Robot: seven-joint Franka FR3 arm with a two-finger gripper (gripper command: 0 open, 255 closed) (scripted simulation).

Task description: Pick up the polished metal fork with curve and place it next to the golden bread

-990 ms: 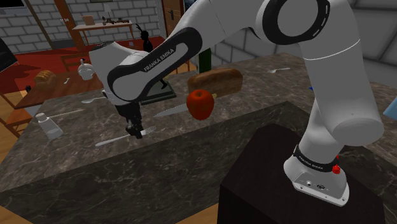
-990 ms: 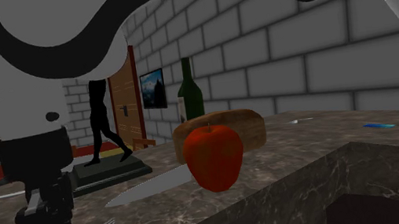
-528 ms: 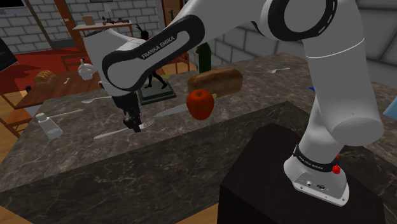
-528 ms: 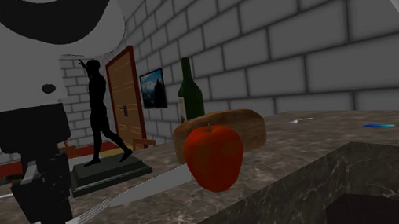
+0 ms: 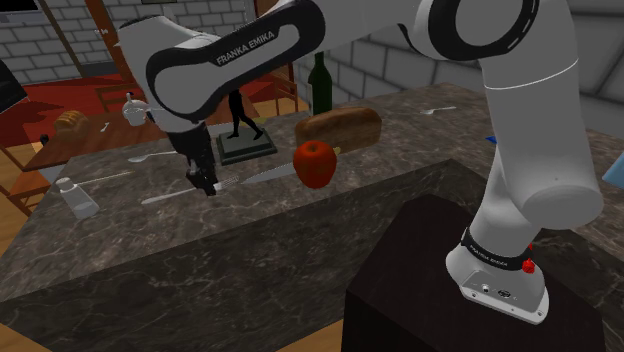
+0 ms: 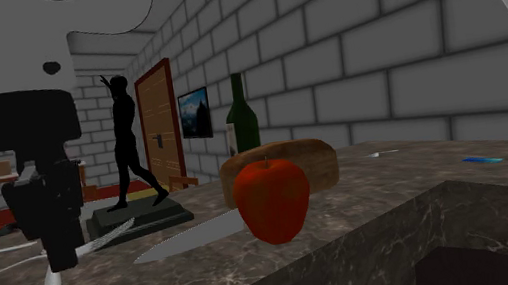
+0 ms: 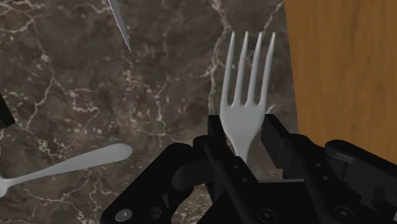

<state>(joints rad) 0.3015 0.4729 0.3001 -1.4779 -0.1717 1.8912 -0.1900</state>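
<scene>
- Fork (image 7: 245,95) is pinched at its neck by the black fingers (image 7: 280,143), which are closed snug on it with the tines poking out ahead. In the shoulder view it looks to be just clear of the tabletop (image 5: 200,270), with the handle trailing off to the left and dipping a little.
- The grip is way up at the tine end, so I reckon that long handle could make it pivot or slip out on a fast swing.
- Just right of it and a touch farther there's a red apple (image 5: 315,162) with a big knife (image 5: 262,176) lying beside it. Both sit between the fork and the goal, so a low carry could clip the apple and send it rolling.
- Farther back is a dark figurine (image 5: 240,125) on its base, and the trailing handle might catch it.
- Farthest, right of the figurine, is the brown bread (image 5: 340,124) with a green bottle (image 5: 320,82) behind it. Letting go too close could leave the fork on the loaf instead of beside it.
</scene>
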